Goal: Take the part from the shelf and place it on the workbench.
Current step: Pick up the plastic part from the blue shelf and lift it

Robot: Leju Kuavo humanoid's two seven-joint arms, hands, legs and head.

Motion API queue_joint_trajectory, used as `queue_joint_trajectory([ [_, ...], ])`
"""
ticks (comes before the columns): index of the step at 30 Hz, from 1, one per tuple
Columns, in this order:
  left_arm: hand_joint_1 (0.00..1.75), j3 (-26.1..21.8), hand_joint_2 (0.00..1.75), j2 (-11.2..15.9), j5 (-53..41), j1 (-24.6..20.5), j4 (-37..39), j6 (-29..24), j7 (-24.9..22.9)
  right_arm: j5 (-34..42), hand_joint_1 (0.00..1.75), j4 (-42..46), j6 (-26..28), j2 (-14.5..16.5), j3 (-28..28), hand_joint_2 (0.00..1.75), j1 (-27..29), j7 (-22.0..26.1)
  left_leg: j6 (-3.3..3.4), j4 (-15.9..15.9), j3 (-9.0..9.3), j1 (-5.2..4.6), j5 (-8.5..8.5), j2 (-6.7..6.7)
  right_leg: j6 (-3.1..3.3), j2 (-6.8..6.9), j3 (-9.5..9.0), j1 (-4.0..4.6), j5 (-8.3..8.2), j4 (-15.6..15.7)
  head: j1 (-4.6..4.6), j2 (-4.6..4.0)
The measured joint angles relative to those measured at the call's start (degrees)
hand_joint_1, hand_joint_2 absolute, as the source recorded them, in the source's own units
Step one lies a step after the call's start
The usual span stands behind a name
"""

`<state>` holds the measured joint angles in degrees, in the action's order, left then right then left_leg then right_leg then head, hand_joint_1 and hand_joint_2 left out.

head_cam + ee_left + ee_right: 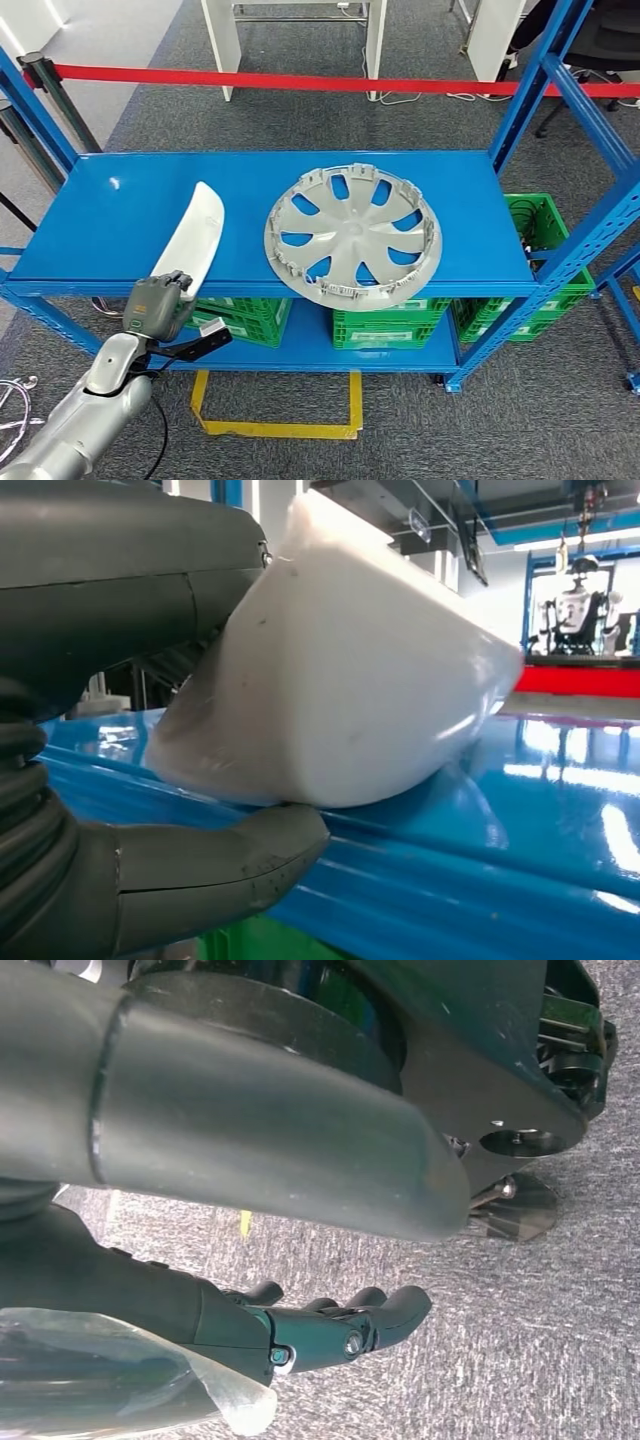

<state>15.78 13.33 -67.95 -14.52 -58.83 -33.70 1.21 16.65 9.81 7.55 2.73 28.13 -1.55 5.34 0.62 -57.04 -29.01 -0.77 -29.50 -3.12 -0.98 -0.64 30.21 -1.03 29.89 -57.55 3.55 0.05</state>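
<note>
A white curved part (192,235) lies on the left of the blue shelf's top board (98,215), its near end reaching the front edge. My left hand (157,305) grips that near end. In the left wrist view the thumb (226,865) sits under the white part (340,680) and the fingers (113,590) press on its upper side, while the part's belly still touches the blue board (490,860). My right hand (302,1325) hangs over grey carpet, fingers stretched out and holding nothing.
A grey wheel cover (353,235) lies on the same board to the right, overhanging the front edge. Green crates (385,325) fill the lower shelf. Blue uprights (581,110) stand at the right. A red barrier tape (302,82) runs behind; yellow floor marking (279,428) in front.
</note>
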Motion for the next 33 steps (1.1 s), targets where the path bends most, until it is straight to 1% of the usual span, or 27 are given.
queue_joint_trajectory([
  [5, 1.75, -0.6, 1.75, 0.0, 3.1, 0.5, -1.3, -2.8, 1.9, 0.1, 0.0, 0.0, 0.2, 0.0, 0.0, 0.0, 0.0, 0.3, 0.0, 0.0, 0.0, 0.0, 0.0, 0.0, -0.01, 0.0, 0.01, 0.0, -0.01, 0.0, 0.01, 0.01],
  [9, 1.75, -2.3, 1.75, 0.0, 5.6, 1.7, -5.5, -5.8, 4.3, 0.2, 0.0, 0.0, 0.4, 0.0, 0.0, 0.0, 0.0, 0.6, 0.0, 0.0, -0.01, 0.0, 0.0, 0.0, -0.01, 0.01, 0.01, 0.01, -0.02, 0.0, 0.0, 0.0],
  [15, 1.75, -3.7, 1.75, 0.0, 6.1, 2.6, -9.5, -6.0, 4.9, 0.2, 0.0, 0.0, 0.5, 0.0, 0.0, 0.0, -0.1, 0.7, 0.0, 0.0, -0.02, 0.0, 0.0, 0.0, -0.01, 0.0, 0.01, 0.0, -0.02, 0.0, -0.01, 0.01],
  [26, 1.75, -4.5, 1.75, 0.0, 6.1, 3.2, -11.4, -6.0, 5.4, 0.2, 0.0, 0.0, 0.5, 0.0, 0.0, 0.0, -0.1, 0.7, 0.0, 0.0, -0.01, 0.0, 0.0, 0.0, -0.01, 0.0, 0.02, 0.0, -0.03, 0.0, 0.01, -0.01],
  [29, 1.75, -6.2, 1.75, -0.8, 5.6, 4.1, -13.6, -6.1, 9.4, 0.2, 0.0, 0.0, 0.6, 0.0, 0.0, 0.0, -0.1, 0.7, 0.0, 0.0, -0.02, 0.0, 0.0, 0.01, -0.01, 0.0, 0.03, 0.0, -0.02, 0.0, 0.0, 0.01],
  [31, 1.75, -8.1, 1.75, -1.8, 5.3, 4.8, -16.4, -6.1, 12.7, 0.2, 0.0, 0.0, 0.7, 0.0, 0.0, 0.0, -0.1, 0.8, 0.0, 0.0, -0.03, 0.0, 0.0, 0.01, -0.01, -0.01, 0.03, 0.0, -0.02, 0.0, 0.0, 0.0],
  [33, 1.75, -9.8, 1.75, -2.9, 5.0, 5.5, -19.7, -6.2, 14.9, 0.3, 0.0, 0.0, 0.8, 0.0, 0.0, 0.0, -0.2, 0.8, 0.0, 0.0, -0.04, 0.0, 0.0, 0.02, -0.01, -0.04, 0.04, 0.0, -0.02, 0.0, 0.0, 0.0],
])
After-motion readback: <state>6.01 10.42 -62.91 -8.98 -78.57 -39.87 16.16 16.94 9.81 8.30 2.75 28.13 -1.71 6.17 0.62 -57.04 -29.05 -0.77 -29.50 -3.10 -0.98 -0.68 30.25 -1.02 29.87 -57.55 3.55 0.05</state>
